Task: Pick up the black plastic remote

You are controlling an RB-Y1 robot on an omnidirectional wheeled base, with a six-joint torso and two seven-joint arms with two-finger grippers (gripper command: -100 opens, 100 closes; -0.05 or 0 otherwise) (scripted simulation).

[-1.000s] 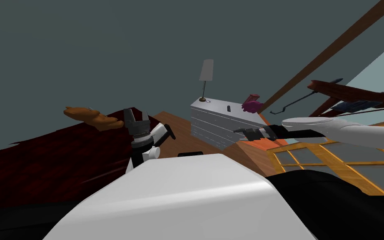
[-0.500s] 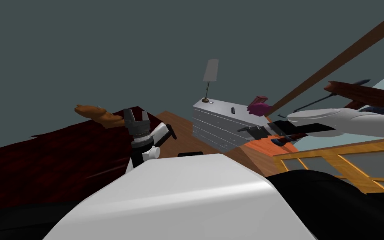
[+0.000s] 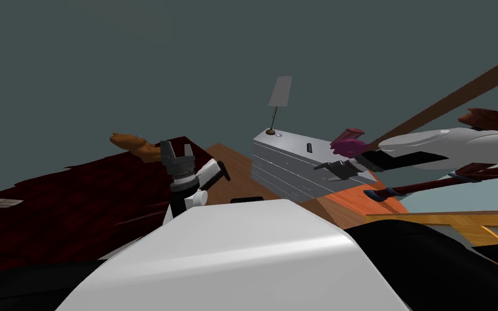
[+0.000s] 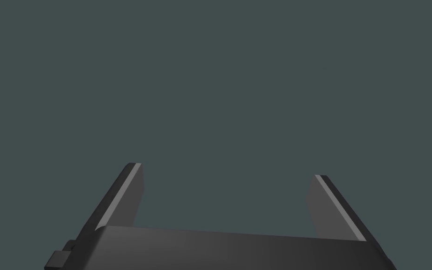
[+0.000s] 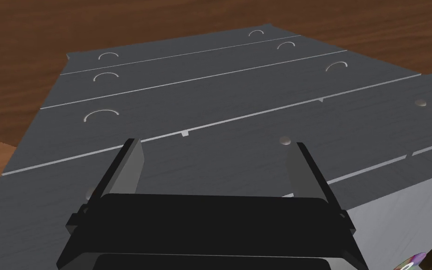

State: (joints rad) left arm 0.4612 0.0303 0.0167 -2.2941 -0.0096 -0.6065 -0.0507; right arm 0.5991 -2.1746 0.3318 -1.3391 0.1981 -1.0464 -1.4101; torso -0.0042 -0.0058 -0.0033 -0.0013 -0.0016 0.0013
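Note:
The black remote (image 3: 309, 147) is a small dark bar lying on top of a grey chest of drawers (image 3: 288, 173), between a thin lamp (image 3: 278, 108) and a magenta object (image 3: 349, 144). My right gripper (image 3: 324, 167) reaches in from the right, open, at the chest's near right end, a little short of the remote. In the right wrist view its fingers (image 5: 133, 161) stand apart over the grey drawer fronts (image 5: 201, 89), with nothing between them. My left gripper (image 3: 176, 151) points up beside my chest, open and empty, as are its fingers (image 4: 130, 187) in its wrist view.
A dark red bed (image 3: 69, 200) with a brown soft toy (image 3: 134, 144) lies to the left. Brown wooden floor (image 3: 231, 173) and an orange rug (image 3: 361, 197) lie before the chest. A yellow wooden frame (image 3: 458, 221) and dark red bars (image 3: 437, 186) are at the right.
My view has swung, so the chest and lamp sit further right. My right arm has risen and come nearer the chest's top. The left arm has stayed still.

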